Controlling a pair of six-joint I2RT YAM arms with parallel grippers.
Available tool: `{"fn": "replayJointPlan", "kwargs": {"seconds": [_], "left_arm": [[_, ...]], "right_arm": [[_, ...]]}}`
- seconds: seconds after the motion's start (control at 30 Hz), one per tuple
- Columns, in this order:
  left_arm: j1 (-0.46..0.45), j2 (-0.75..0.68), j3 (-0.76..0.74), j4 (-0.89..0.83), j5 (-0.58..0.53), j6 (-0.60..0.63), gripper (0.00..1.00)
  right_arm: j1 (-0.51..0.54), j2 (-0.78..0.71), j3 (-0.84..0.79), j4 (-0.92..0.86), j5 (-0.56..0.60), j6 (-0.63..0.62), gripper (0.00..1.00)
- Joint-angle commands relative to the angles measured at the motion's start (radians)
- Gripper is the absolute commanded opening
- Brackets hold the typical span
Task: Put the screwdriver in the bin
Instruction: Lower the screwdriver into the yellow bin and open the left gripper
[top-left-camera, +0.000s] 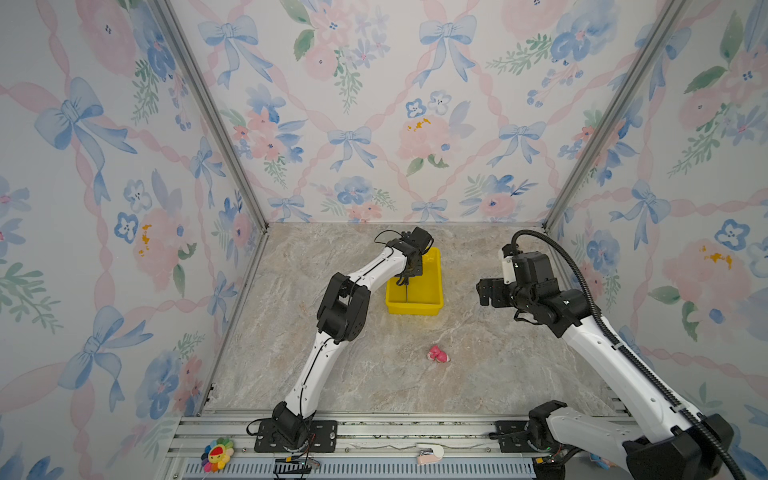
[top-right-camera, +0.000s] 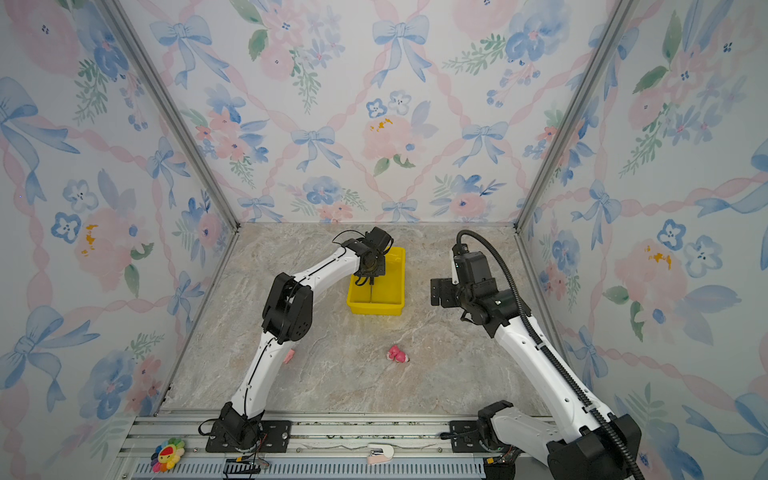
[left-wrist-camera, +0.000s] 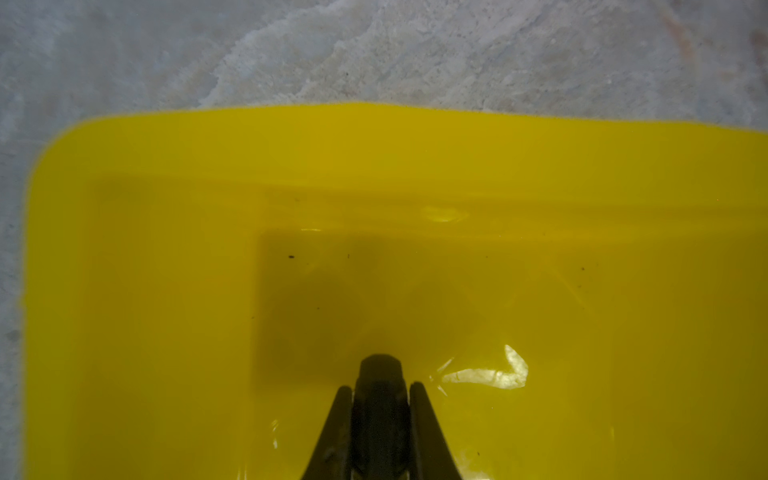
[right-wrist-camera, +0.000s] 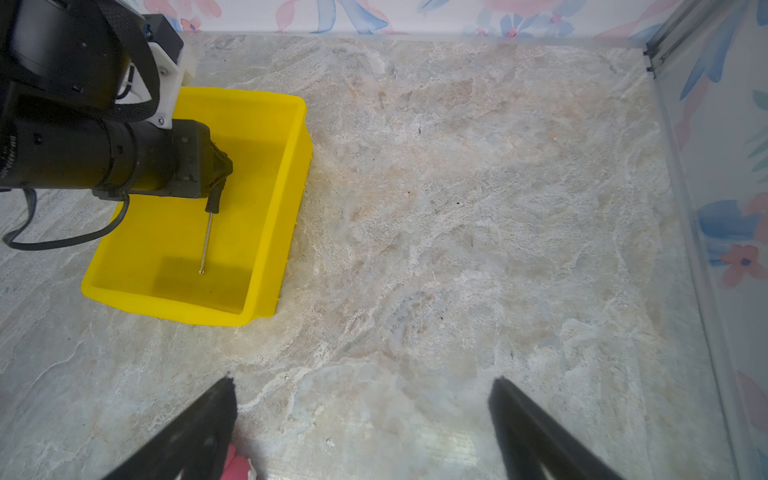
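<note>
- Screwdriver (right-wrist-camera: 206, 241) handle pinched in the closed left gripper (right-wrist-camera: 220, 176), upper left of the right wrist view.
- Shaft well aslant, tip down inside the bin (right-wrist-camera: 286, 187) walls; floor contact unclear.
- Right gripper (right-wrist-camera: 363, 380) gaping, empty, at frame bottom, well apart; left only needs to release, I'd judge.

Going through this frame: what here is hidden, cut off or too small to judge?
1. Whether the screwdriver tip touches the bin floor: right wrist view, angle leaves it unclear.
2. Screwdriver shaft: left wrist view, hidden behind its handle in the left hand.
3. Bin's far end: both top views, covered by the left arm.
4. Pink object: too small in both top views; cut off by the right wrist view's bottom edge.
</note>
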Motion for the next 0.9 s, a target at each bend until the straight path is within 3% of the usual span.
{"fn": "replayJointPlan", "kwargs": {"seconds": [0.0,0.87], "left_arm": [[-0.007,0.031,-0.004,-0.013,-0.018,-0.012,0.06],[-0.02,0.054,-0.075,-0.013,-0.035,-0.052,0.11]], "right_arm": [[-0.012,-0.021,-0.013,0.002,0.004,-0.009,0.97],[-0.015,-0.05,-0.007,-0.005,0.015,-0.014,0.97]]}}
